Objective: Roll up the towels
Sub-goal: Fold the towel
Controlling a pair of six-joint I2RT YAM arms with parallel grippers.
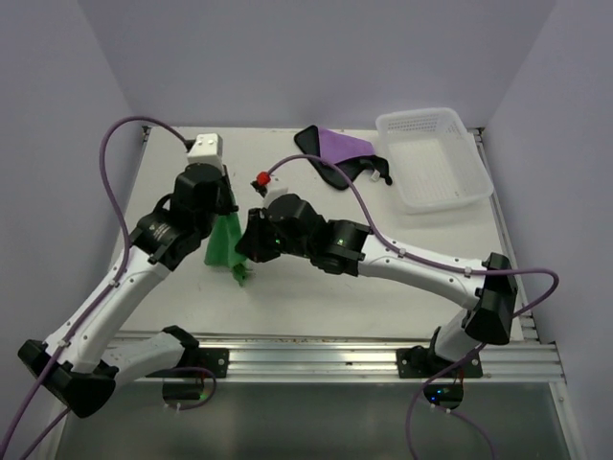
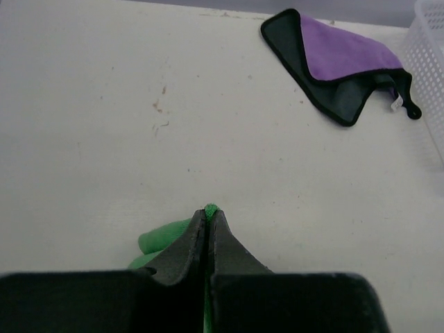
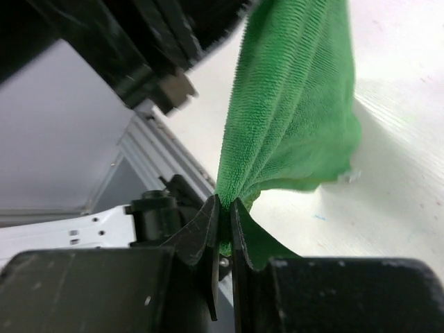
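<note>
Centre-left of frame, holding green towel (image 1: 226, 241) between left pincer (image 2: 209, 214) and right pincer (image 3: 223, 205), both clamped on it. Likely straightening; next, lay flat.

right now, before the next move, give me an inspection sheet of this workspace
surface: white table, a few small reddish specks.
job's things: green towel bunched, pinched between both claws, not rolled; purple towel lies loosely folded at the far side, black back showing, not rolled.
clutter: white basket beside the purple towel, nothing seen inside.
grippers: left claw shut on the green towel; right claw shut on the green towel.
cables: purple cables loop along each arm.
surroundings: pale lilac walls on three sides; metal rail at the near edge.
</note>
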